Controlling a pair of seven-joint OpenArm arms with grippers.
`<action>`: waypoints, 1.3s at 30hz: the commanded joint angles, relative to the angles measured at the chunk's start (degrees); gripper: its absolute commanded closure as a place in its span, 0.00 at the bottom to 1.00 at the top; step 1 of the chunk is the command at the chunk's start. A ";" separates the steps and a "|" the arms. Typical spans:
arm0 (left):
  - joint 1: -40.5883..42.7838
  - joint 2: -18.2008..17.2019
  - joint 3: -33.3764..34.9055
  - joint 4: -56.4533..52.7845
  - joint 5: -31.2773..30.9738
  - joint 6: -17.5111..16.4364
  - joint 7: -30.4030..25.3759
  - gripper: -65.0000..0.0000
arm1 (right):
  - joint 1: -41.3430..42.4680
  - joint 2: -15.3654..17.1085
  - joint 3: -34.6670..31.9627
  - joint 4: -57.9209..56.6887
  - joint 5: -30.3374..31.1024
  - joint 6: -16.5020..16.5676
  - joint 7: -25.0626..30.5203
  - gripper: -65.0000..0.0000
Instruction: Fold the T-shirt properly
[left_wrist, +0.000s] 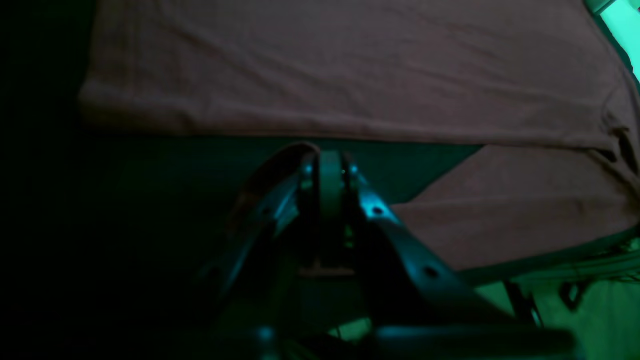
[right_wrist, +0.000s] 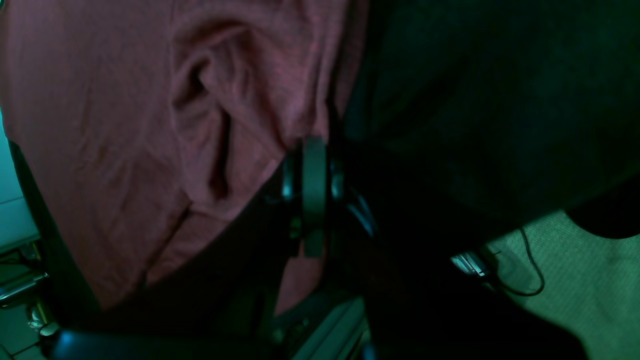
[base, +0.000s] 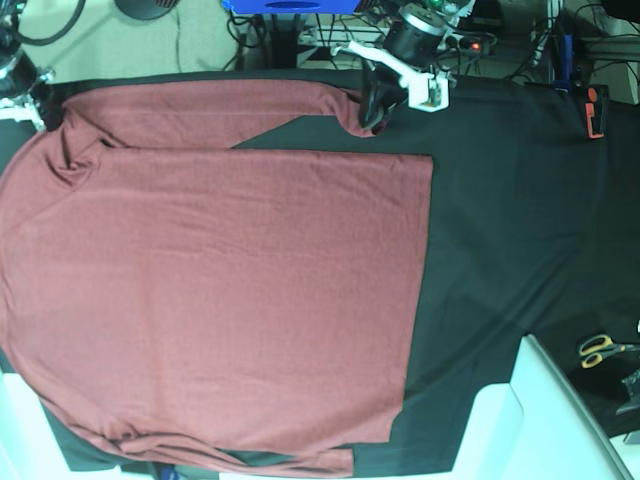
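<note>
Wrist views dim, green-tinted; base view bright.

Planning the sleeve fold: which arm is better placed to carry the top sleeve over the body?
Left, probably: the left claw is shut at the T-shirt sleeve's cuff end, while the right claw pinches fabric near the shoulder.

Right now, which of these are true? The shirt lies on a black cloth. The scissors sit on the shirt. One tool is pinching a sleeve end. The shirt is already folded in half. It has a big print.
1. The T-shirt lies on a black cloth. True.
2. The scissors sit on the T-shirt. False: they lie off to one side, well apart from it.
3. The left tool is shut on the end of a sleeve. True.
4. The T-shirt is already folded in half. False: its body lies spread flat.
5. It has a big print. False: the fabric is plain red.
</note>
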 joint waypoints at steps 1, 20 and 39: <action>0.06 -0.21 -0.07 2.39 0.25 -0.34 0.51 1.00 | 0.38 1.28 0.37 0.80 0.15 -0.31 0.56 0.99; -4.43 0.40 -6.40 15.48 0.34 -0.25 18.35 1.00 | 4.25 3.04 0.37 3.97 0.15 -6.73 -4.19 1.00; -9.17 0.40 -7.02 14.25 0.25 -0.25 18.44 1.00 | 10.22 4.62 0.28 5.20 0.15 -15.87 -7.97 1.00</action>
